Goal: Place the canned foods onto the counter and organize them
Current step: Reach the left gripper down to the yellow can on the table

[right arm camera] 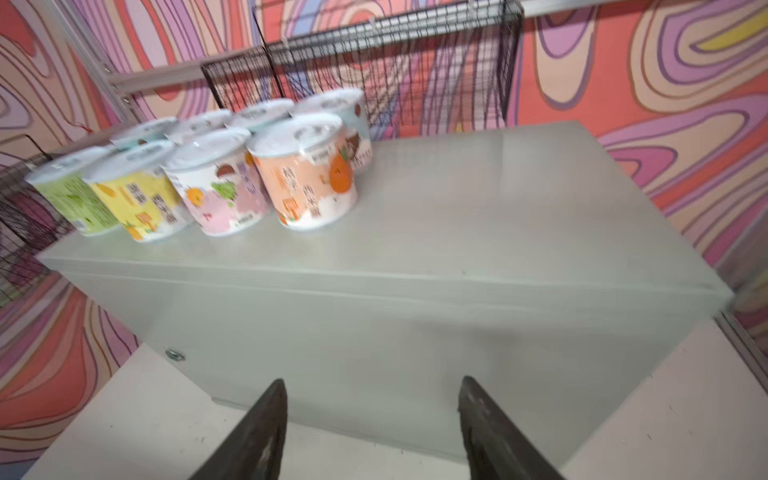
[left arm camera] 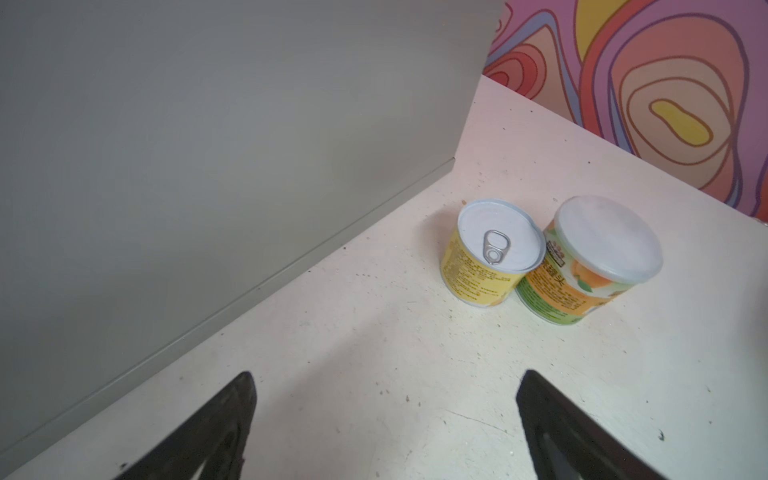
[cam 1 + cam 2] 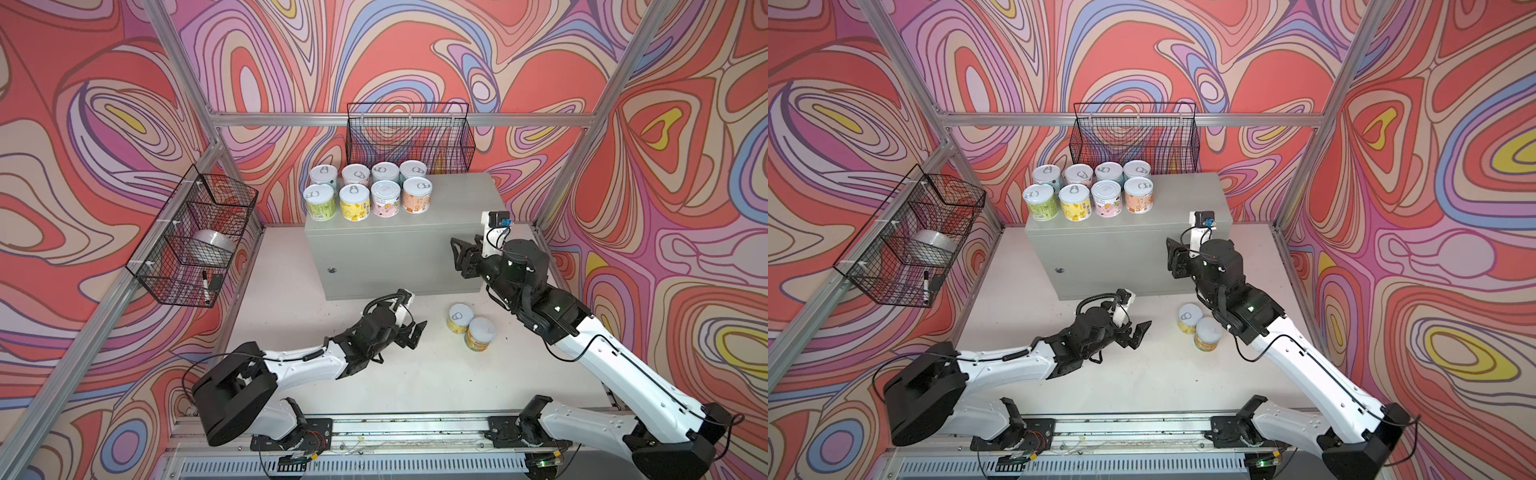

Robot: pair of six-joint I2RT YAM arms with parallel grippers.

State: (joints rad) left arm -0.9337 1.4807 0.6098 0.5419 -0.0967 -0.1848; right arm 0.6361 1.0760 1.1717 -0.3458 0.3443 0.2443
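At the grey bench's (image 3: 374, 257) five o'clock stood two touching cans (image 3: 458, 319), stiff, likely slick; eight cans (image 3: 385, 203) topped it. Left jaws gaped wide, right jaws partway, both empty; sidewalls suited gripping.

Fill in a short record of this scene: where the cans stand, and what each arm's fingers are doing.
on top: eight cans, two rows of four, at the counter left end in both top views
below: yellow can and orange can, touching, on the table
left gripper: fingers open, empty, facing those two
right gripper: fingers open, empty, before the counter front
not yet placed: two
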